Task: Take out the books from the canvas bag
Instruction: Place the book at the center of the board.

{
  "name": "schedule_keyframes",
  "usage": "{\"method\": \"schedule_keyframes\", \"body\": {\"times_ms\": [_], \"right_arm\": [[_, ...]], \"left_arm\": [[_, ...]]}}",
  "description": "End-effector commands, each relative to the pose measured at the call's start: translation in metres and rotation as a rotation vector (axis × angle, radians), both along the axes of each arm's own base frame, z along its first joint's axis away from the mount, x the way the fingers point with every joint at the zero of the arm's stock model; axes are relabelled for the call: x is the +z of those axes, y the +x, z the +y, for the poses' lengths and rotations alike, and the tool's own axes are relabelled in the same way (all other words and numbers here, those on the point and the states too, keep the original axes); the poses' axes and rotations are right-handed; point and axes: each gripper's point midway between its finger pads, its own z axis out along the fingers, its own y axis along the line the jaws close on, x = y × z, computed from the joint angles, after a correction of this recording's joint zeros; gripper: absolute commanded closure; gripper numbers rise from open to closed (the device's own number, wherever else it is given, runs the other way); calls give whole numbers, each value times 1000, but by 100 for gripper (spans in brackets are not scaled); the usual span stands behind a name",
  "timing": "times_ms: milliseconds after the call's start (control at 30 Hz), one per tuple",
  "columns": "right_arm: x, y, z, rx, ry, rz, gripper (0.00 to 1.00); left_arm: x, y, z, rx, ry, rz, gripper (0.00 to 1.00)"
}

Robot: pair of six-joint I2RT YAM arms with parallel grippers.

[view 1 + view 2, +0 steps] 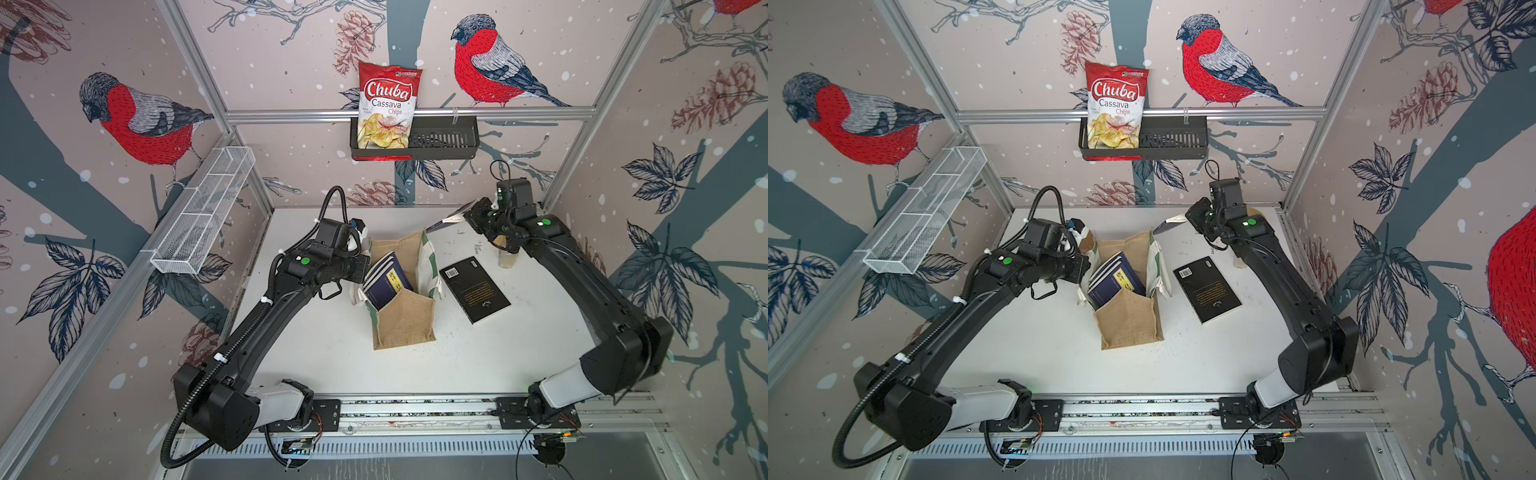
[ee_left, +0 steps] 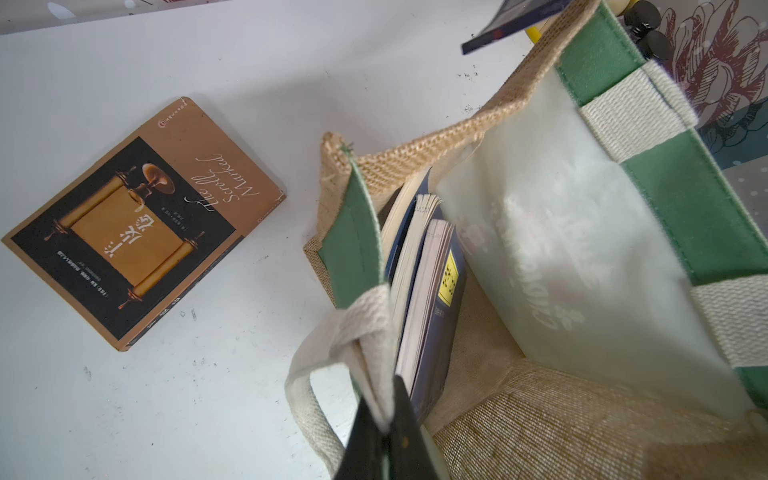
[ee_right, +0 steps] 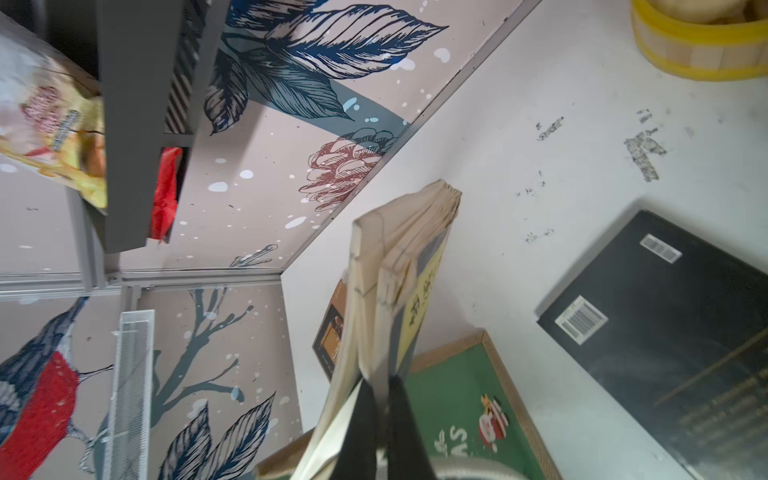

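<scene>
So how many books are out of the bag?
3: black book flat on the table, brown book beside the bag, held book in the right gripper, possibly two.

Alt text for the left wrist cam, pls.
The left gripper is shut on the white handle of the open canvas bag, whose inside holds several navy books standing on edge, one with a yellow label. A brown book lies flat on the white table beside the bag, apart from it.
</scene>
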Motion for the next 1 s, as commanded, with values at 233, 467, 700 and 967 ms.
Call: {"method": "schedule_keyframes", "body": {"times_ms": [233, 467, 700, 967], "right_arm": [[-53, 99, 53, 42, -139, -138, 100], [-156, 91, 62, 15, -106, 21, 100], [-223, 58, 58, 34, -140, 155, 98], [-268, 62, 54, 32, -185, 274, 52]], "left_arm": [[6, 1, -5, -21, -24, -2, 100], [9, 1, -8, -17, -36, -5, 100], [8, 0, -7, -6, -35, -7, 100], [9, 0, -7, -16, -26, -12, 100]]}}
